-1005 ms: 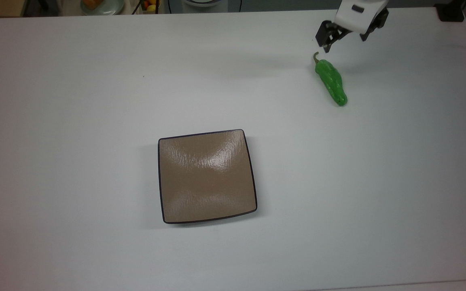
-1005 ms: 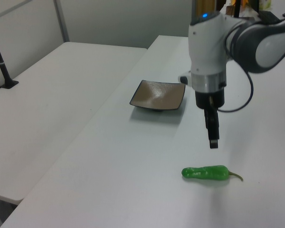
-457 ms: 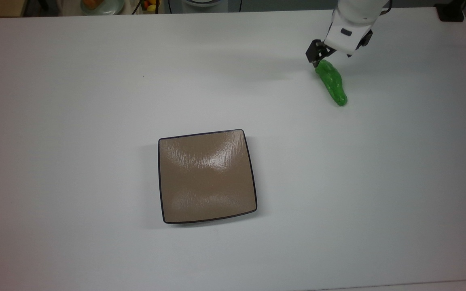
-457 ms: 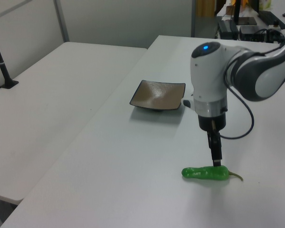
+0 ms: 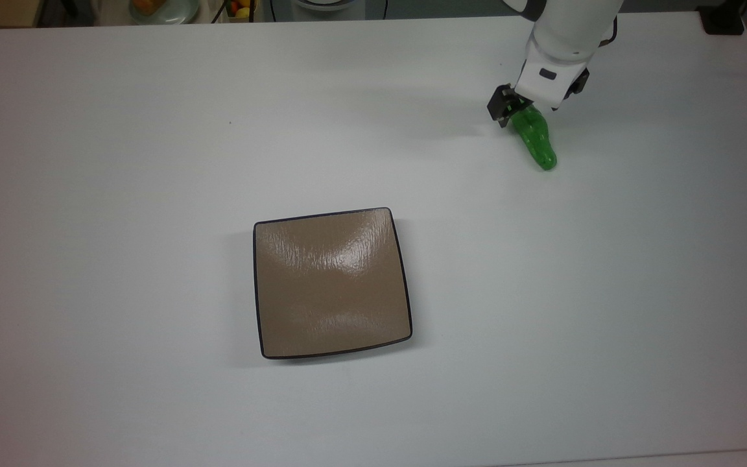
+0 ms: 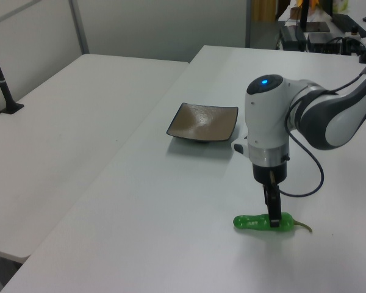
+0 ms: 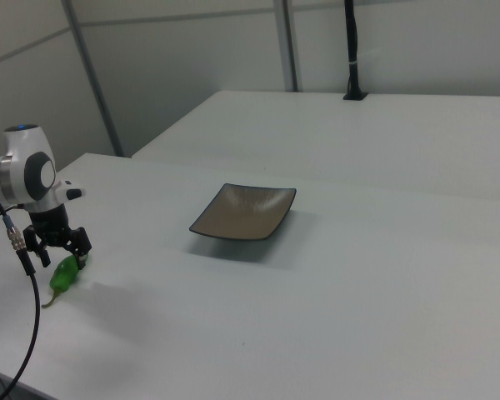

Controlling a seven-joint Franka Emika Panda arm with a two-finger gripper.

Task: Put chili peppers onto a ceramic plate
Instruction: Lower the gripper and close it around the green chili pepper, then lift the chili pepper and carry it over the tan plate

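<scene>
The green chili pepper (image 5: 537, 139) lies on the white table at the top view's upper right, well away from the plate. My gripper (image 5: 524, 110) has come down over its stem end, open, one finger on each side of the pepper. In the left view the gripper (image 6: 272, 217) stands upright on the pepper (image 6: 253, 223), whose brown stem points to the left view's right. The right view shows the fingers spread around the pepper (image 7: 63, 275). The square tan ceramic plate (image 5: 331, 282) sits bare near the table's middle, also visible as plate (image 6: 202, 122) and plate (image 7: 243, 211).
A second white table (image 6: 79, 110) adjoins this one, with a black post (image 6: 3, 85) on it. Dishes with food (image 5: 163, 8) stand beyond the far edge in the top view. The arm's black cable (image 7: 25, 292) hangs near the pepper.
The gripper has lowered from above the table down around the pepper's stem end. The pepper and the plate have not moved.
</scene>
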